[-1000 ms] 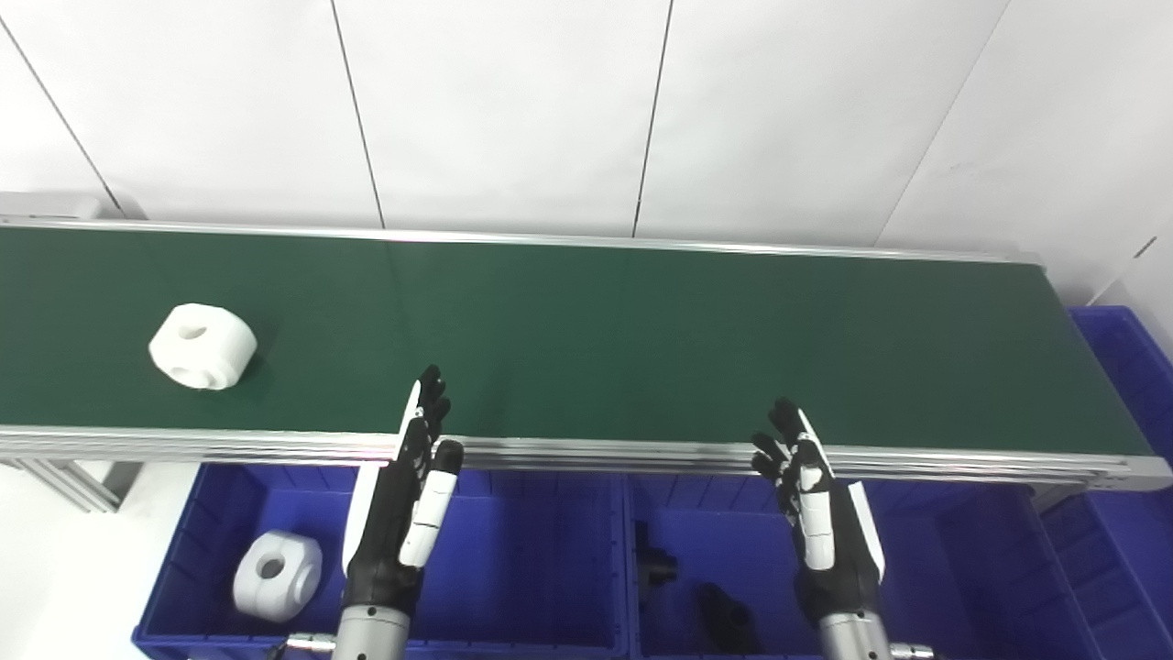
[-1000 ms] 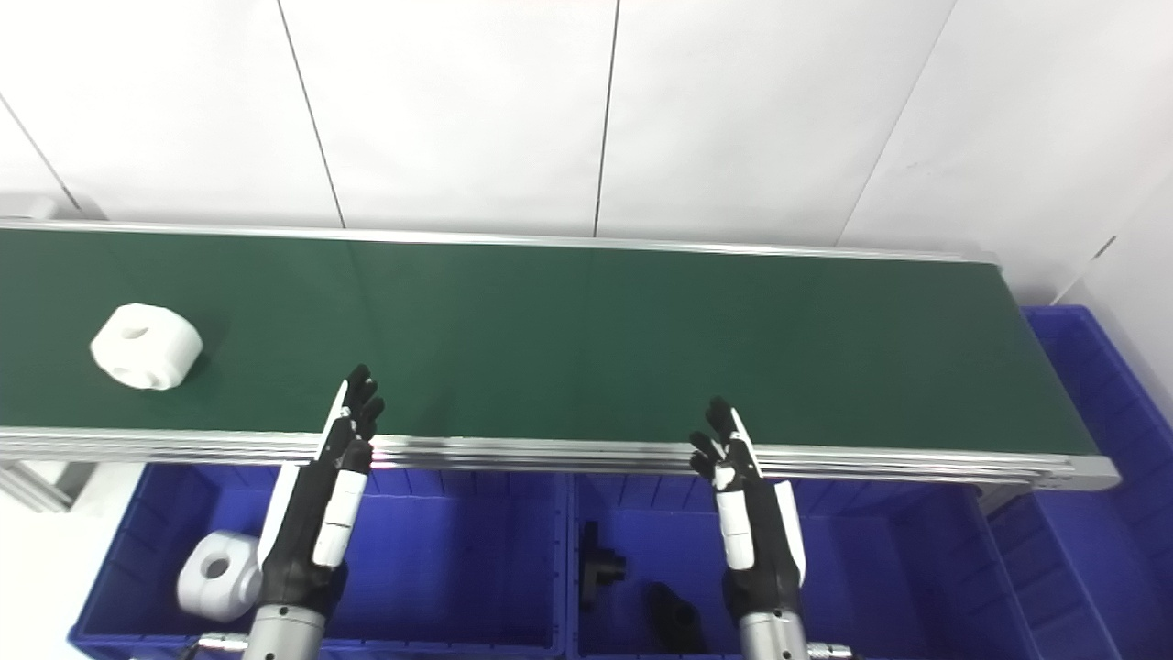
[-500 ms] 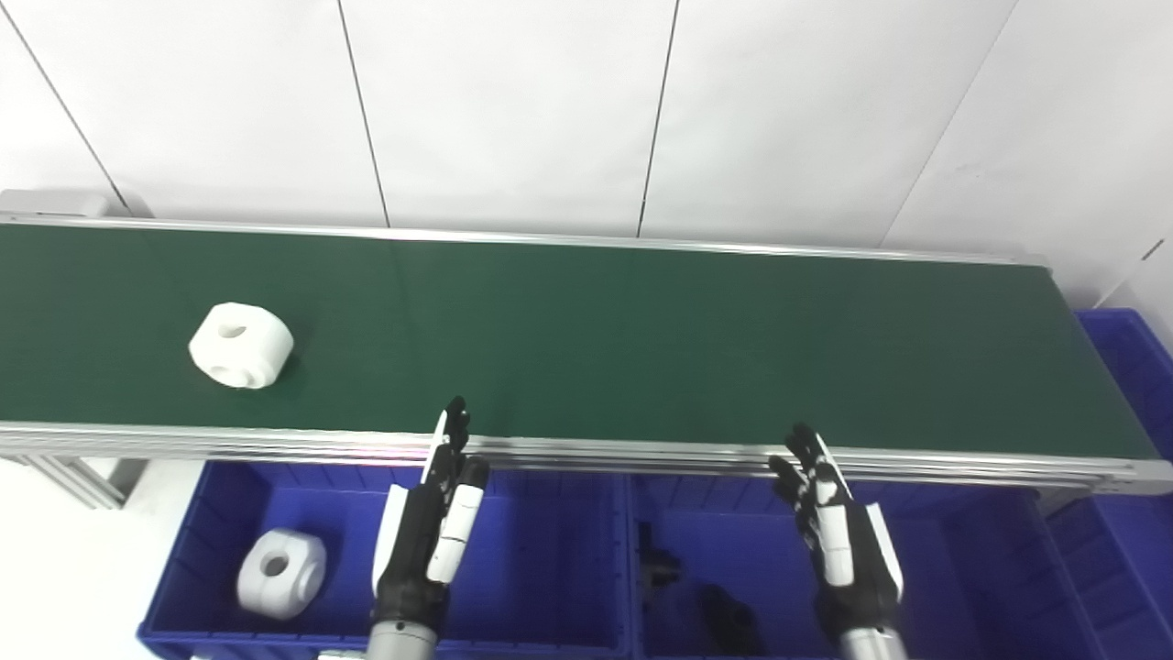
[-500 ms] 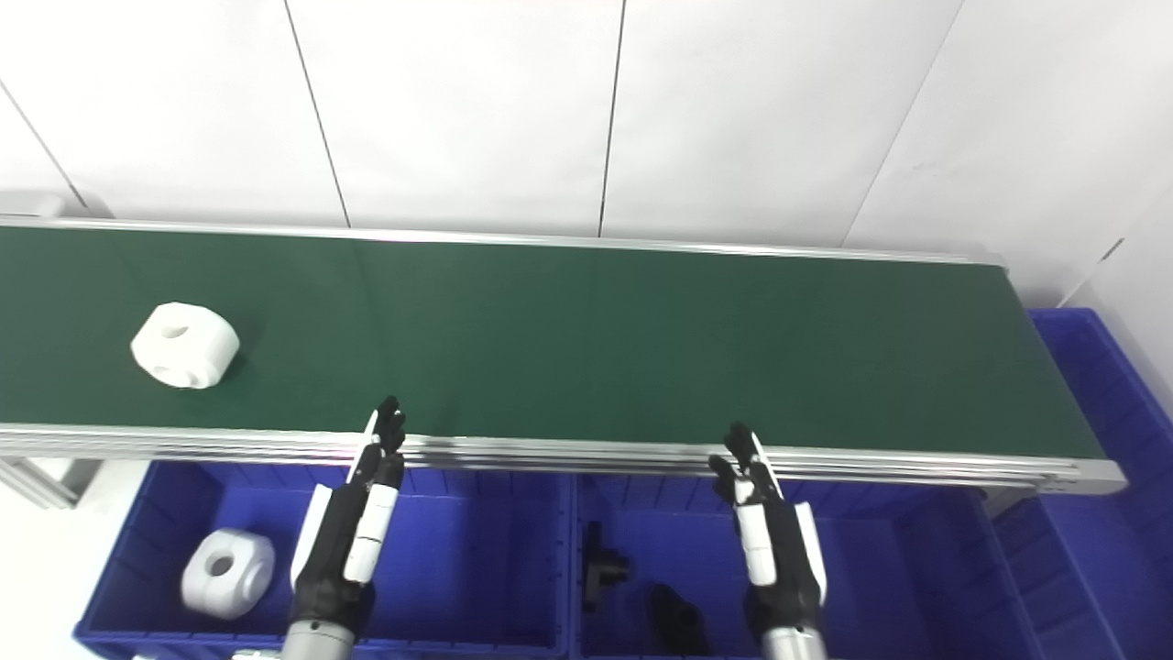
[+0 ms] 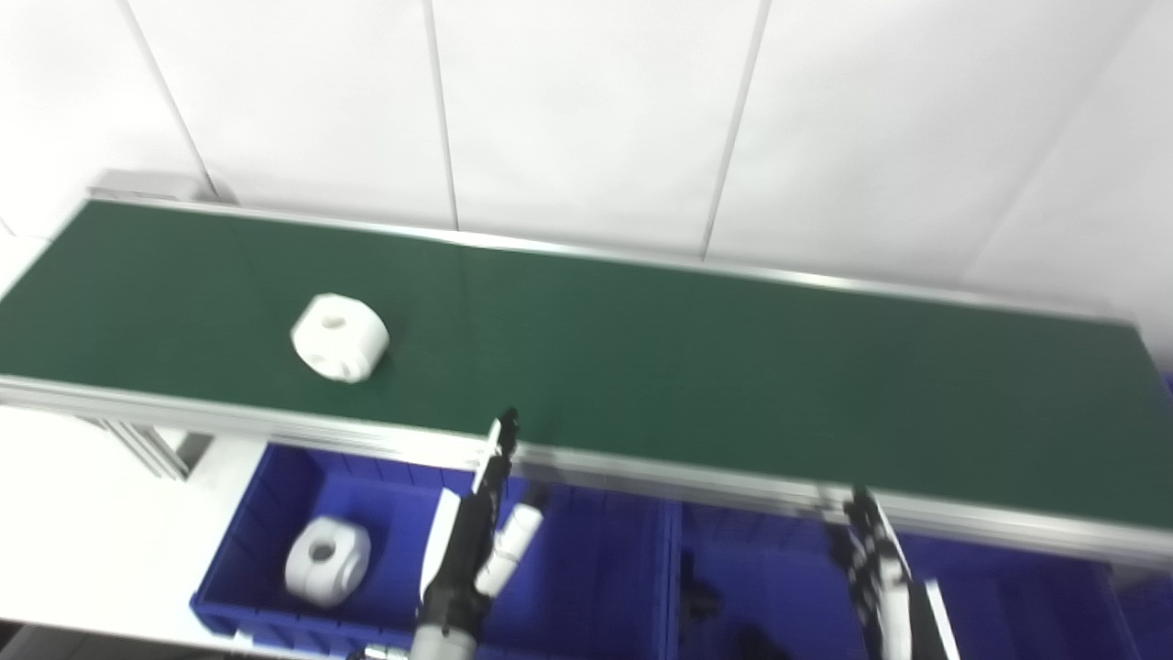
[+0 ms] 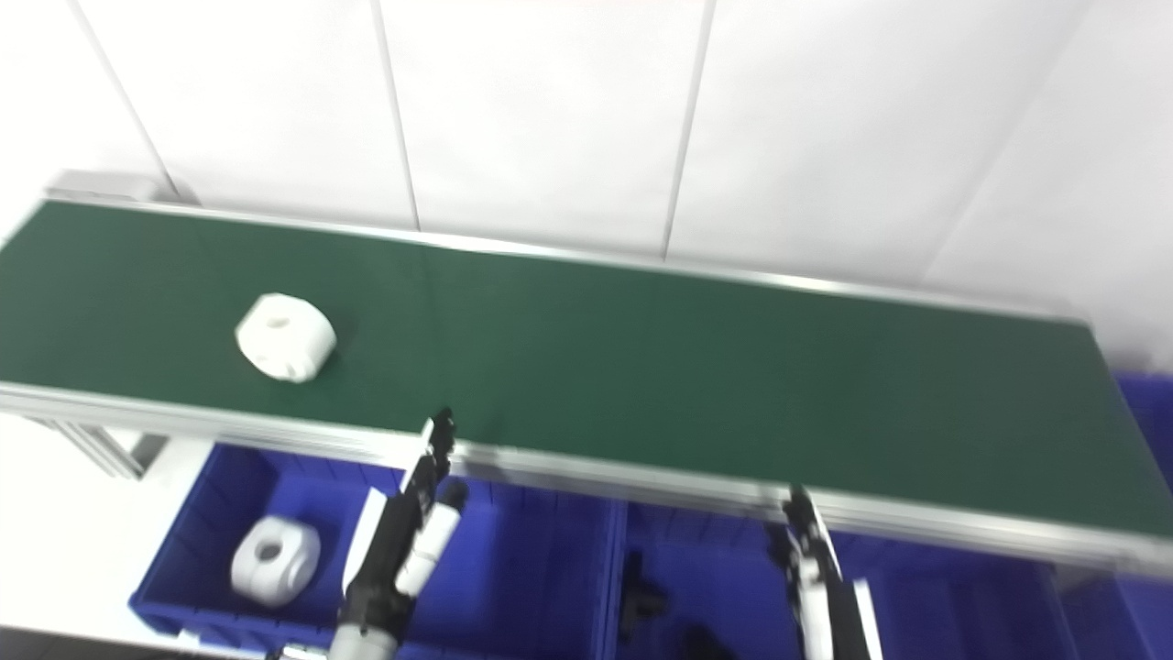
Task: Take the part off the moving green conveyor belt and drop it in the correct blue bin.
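Observation:
A white round part with holes (image 5: pixel 340 336) lies on the green conveyor belt (image 5: pixel 641 367) at its left part; it also shows in the right eye view (image 6: pixel 285 336). My left hand (image 5: pixel 476 541) is open and empty, fingers pointing up at the belt's near rail, to the right of the part and below it. My right hand (image 5: pixel 884 577) is open and empty, low at the bottom right, below the rail. The left blue bin (image 5: pixel 586 587) holds a similar white part (image 5: pixel 327 573). The middle blue bin (image 6: pixel 733 587) holds black parts (image 6: pixel 641 600).
The belt's metal near rail (image 5: pixel 275 426) runs between my hands and the belt. A white panelled wall (image 5: pixel 586 110) stands behind the belt. A metal frame leg (image 5: pixel 156 445) is under the belt's left end. The picture is blurred.
The camera has shifted and tilted, so the whole scene sits differently. The white part has travelled right along the belt, closer to my left hand. Both hands sit lower in the picture.

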